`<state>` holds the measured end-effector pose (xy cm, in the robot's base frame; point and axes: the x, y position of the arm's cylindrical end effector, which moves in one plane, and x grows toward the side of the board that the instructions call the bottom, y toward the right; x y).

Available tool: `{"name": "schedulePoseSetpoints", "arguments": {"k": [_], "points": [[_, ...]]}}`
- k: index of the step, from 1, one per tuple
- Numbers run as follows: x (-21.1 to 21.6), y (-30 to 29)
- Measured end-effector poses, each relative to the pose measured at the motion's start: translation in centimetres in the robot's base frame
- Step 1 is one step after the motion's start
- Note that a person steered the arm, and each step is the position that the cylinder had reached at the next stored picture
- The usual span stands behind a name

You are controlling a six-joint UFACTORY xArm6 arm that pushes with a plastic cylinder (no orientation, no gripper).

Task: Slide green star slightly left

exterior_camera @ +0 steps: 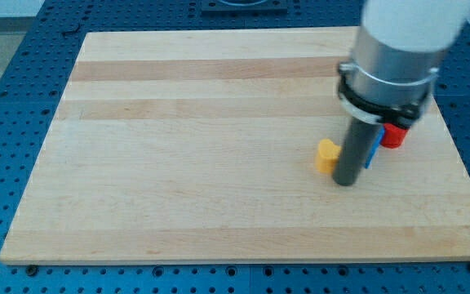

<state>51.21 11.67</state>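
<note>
No green star shows in the camera view; if it is on the board, the arm hides it. My tip rests on the wooden board at the view's right. A yellow block sits just left of the tip, very close to the rod. A blue block shows as a thin sliver just right of the rod, mostly hidden. A red block sits further right, partly under the arm's body.
The arm's large white and grey body covers the board's upper right area. The board lies on a blue perforated table.
</note>
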Motion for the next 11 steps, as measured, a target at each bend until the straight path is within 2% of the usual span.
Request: {"name": "schedulePoseSetpoints", "arguments": {"k": [2,3,7,8,9,10,11], "points": [[-5.5,-5.7],[-5.1,-4.9],[3.1,9.9],[1.4,13.4],[-2.8,14.8],[-6.6,14.8],[-8.2,14.5]]}}
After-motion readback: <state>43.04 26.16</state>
